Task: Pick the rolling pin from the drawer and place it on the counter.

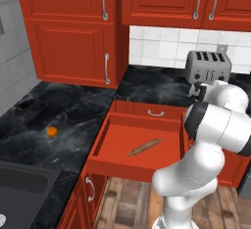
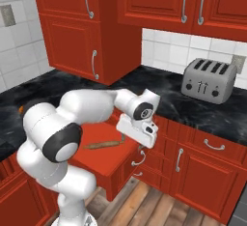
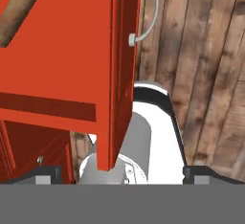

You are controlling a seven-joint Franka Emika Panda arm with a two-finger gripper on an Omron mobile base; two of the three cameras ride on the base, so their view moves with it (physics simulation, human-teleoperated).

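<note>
The rolling pin [image 1: 144, 147] lies diagonally on the flat bottom of the open red drawer [image 1: 115, 140], and is also seen on the drawer floor in the right base view [image 2: 102, 145]. My gripper [image 2: 146, 140] hangs over the drawer's front panel [image 3: 122, 50], pointing down, well to one side of the pin. In the hand view the gripper [image 3: 124, 173] is open, its dark fingertips [image 3: 48, 173] wide apart with nothing between them. One end of the rolling pin [image 3: 19, 7] shows at the top left there. The black marble counter [image 1: 73, 108] runs left of the drawer.
A small orange object [image 1: 51, 131] sits on the counter's left stretch, with the sink [image 1: 24, 184] in front of it. A silver toaster [image 2: 208, 80] stands on the right stretch. Below the drawer's silver handle [image 3: 148, 17] lies the wooden floor [image 3: 206, 74].
</note>
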